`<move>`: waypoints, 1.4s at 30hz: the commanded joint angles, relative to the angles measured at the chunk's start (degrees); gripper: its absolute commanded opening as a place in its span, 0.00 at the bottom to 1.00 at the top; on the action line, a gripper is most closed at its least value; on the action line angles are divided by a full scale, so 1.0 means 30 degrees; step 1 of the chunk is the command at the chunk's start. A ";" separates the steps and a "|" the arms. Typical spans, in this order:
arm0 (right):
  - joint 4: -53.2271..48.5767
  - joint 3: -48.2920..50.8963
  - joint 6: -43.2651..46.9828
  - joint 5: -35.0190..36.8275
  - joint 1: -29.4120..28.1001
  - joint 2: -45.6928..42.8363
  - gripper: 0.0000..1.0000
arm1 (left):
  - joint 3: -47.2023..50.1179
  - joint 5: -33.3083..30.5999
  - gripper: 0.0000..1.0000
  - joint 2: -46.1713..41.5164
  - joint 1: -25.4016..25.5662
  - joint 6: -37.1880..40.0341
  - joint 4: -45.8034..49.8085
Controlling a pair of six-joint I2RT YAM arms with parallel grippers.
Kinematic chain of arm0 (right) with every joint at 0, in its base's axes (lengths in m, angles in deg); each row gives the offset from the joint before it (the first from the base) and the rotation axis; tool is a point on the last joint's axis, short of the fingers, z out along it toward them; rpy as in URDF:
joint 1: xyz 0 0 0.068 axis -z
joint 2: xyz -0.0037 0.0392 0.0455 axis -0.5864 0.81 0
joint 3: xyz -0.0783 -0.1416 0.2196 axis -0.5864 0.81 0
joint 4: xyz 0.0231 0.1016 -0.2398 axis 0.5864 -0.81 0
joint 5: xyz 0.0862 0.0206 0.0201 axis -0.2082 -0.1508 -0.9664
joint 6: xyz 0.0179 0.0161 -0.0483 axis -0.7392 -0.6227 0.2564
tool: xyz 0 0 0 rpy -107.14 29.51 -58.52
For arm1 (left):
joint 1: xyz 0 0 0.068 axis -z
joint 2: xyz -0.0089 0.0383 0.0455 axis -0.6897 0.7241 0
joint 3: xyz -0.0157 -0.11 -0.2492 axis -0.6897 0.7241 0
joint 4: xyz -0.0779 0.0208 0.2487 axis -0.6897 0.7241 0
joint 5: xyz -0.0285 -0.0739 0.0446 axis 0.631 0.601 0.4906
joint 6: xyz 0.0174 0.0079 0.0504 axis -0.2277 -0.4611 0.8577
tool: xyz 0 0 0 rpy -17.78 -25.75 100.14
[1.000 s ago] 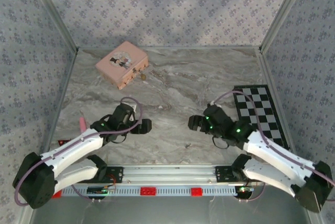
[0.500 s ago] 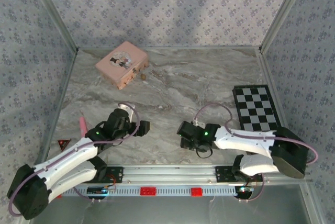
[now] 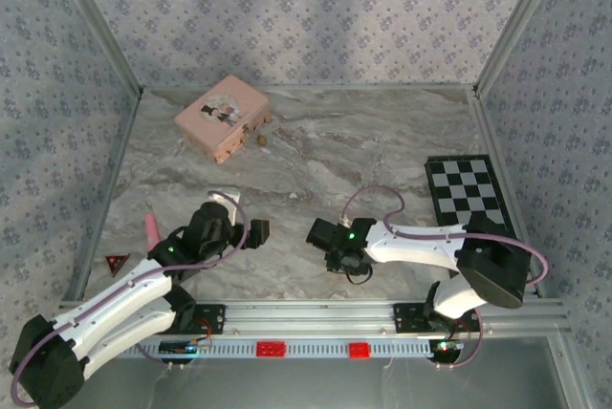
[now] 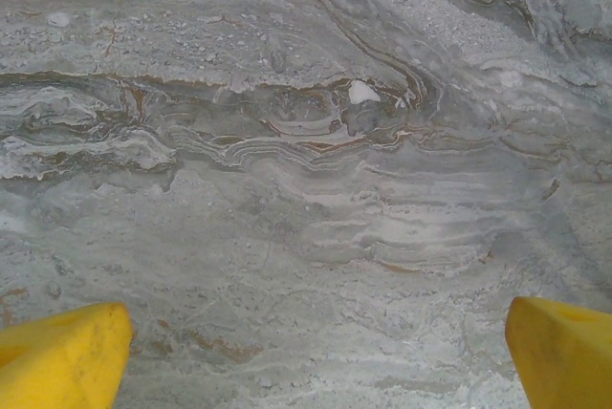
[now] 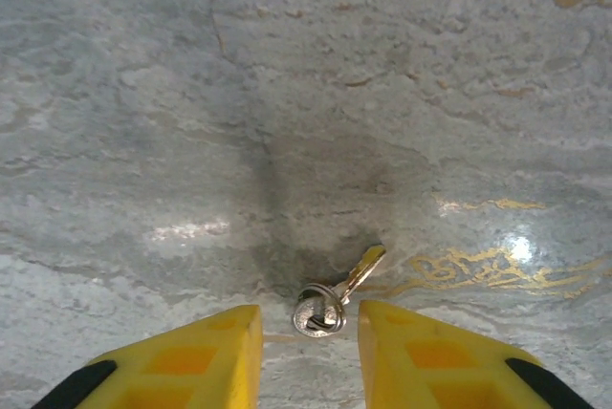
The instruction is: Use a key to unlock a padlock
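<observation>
Surface: grey veined marble-look tabletop (image 3: 316, 165), closed in on three sides by blue-grey flowered wall panels (image 3: 306, 17).
Padlock: tiny brass-gold padlock (image 3: 260, 139) on the tabletop, well beyond both grippers, toward the far left from the right one; too small here to tell how its shackle sits.
Box: pink rectangular picture-lidded box (image 3: 223, 117) just beside the padlock, on its far-left side, farther from the grippers than the padlock.
Key: small key with a silvery ring end and a brass-coloured blade (image 5: 349, 285), flat on the marble directly below the right gripper; ring end between the two yellow fingertips, blade slanting away past them.
Right gripper (image 5: 308, 318): narrow gap between the jaws, fingers (image 5: 215, 352) apart from the key on either side, nothing clamped; seen from above (image 3: 330, 251) near the table's middle front.
Left gripper (image 4: 316, 333): spread wide, yellow fingertips at the bottom corners of the wrist view, bare marble between them; from above (image 3: 258, 233) just left of the right gripper, a gap between the two.
Mat: black-and-white checkered mat (image 3: 466, 197), to the right of the right gripper, by the right wall.
Left edge: slim pink stick (image 3: 150, 228) and small red triangle (image 3: 117, 263), left of the left gripper.
</observation>
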 commanded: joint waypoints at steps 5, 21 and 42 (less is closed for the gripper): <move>-0.1060 -0.0342 -0.0167 -0.0098 -0.0030 0.0584 0.27 | 0.0076 -0.0345 1.00 -0.0179 0.0095 -0.0101 0.0037; -0.0911 -0.1021 0.0694 -0.0075 -0.0024 0.1720 0.14 | 0.0076 -0.0491 1.00 0.0276 0.0089 -0.0072 -0.0129; 0.1646 -0.2600 0.7747 0.1949 0.0190 -0.2699 0.00 | 0.0073 -0.0423 1.00 0.0678 0.0088 0.0261 -0.0735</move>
